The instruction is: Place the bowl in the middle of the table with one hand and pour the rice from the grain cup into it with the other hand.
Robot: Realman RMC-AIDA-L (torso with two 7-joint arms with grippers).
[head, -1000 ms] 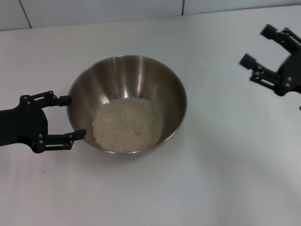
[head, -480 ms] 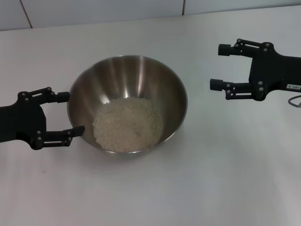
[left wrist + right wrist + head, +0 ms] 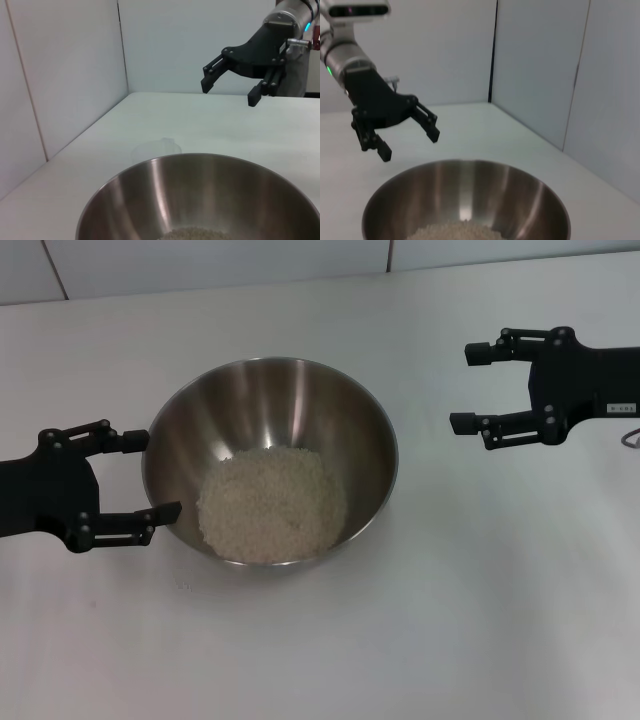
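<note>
The steel bowl (image 3: 270, 405) stands in the middle of the white table (image 3: 450, 590) with a heap of rice (image 3: 272, 502) inside. My left gripper (image 3: 155, 475) is open, with its fingers just outside the bowl's left rim and holding nothing. My right gripper (image 3: 465, 387) is open and empty, hovering apart from the bowl on its right. The grain cup (image 3: 157, 148) is not in sight. The right wrist view shows the bowl (image 3: 470, 195), the rice (image 3: 450, 231) and my left gripper (image 3: 410, 145).
A white wall with panel seams runs along the table's far edge (image 3: 200, 285). My right gripper (image 3: 230, 92) also shows in the left wrist view, above the tabletop.
My right gripper has swung in from the far right edge, turned level and now points at the bowl. My left gripper has barely moved. The bowl and rice are unchanged.
</note>
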